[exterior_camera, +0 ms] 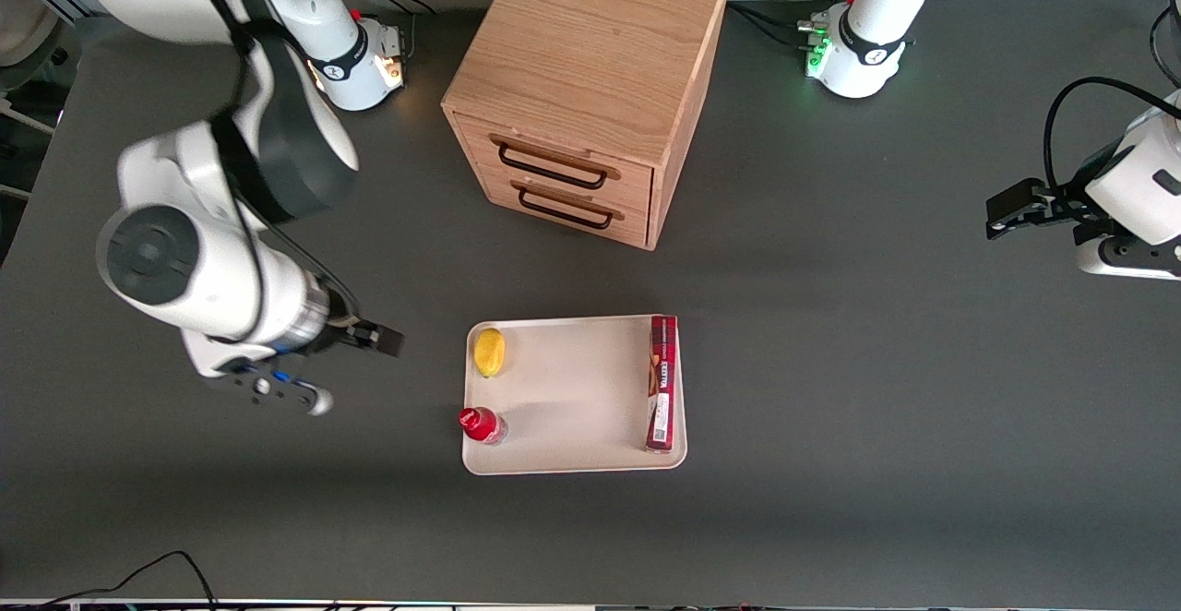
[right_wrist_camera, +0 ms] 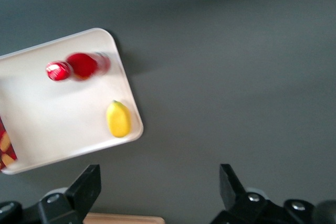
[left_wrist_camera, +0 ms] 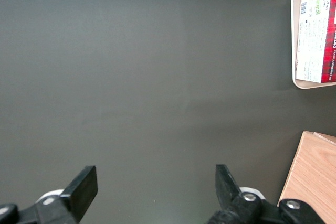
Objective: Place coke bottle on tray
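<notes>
The coke bottle [exterior_camera: 483, 425] stands upright on the cream tray [exterior_camera: 572, 389], in the tray's corner nearest the front camera on the working arm's side. It also shows in the right wrist view [right_wrist_camera: 79, 66], red cap up, on the tray [right_wrist_camera: 47, 119]. My right gripper [exterior_camera: 374, 339] hangs above bare table beside the tray, toward the working arm's end, well apart from the bottle. Its fingers are spread wide with nothing between them, as the right wrist view [right_wrist_camera: 157, 182] shows.
A yellow lemon [exterior_camera: 489, 351] and a long red box [exterior_camera: 662, 382] also lie on the tray. A wooden two-drawer cabinet [exterior_camera: 590, 85] stands farther from the front camera than the tray. Dark grey table surrounds them.
</notes>
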You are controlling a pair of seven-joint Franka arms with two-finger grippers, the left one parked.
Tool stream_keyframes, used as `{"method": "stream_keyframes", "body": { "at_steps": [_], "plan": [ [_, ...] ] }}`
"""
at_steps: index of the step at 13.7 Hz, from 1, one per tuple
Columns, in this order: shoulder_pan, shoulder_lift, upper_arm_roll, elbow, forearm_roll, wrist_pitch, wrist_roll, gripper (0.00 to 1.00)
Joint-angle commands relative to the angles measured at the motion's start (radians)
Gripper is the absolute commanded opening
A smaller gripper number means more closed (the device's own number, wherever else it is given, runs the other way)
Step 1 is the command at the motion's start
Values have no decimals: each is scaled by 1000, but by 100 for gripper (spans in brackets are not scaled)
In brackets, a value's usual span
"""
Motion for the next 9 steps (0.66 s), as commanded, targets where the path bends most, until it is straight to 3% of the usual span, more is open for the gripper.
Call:
{"method": "stream_keyframes", "body": {
  "at_steps": [1,4,9],
  "plan": [
    [-89,-350,13,-393,24,33,-145,100],
    [-199,-527,13,-533,29,35,-254,100],
    [-262,-540,22,-496,34,1,-271,100]
  ]
}}
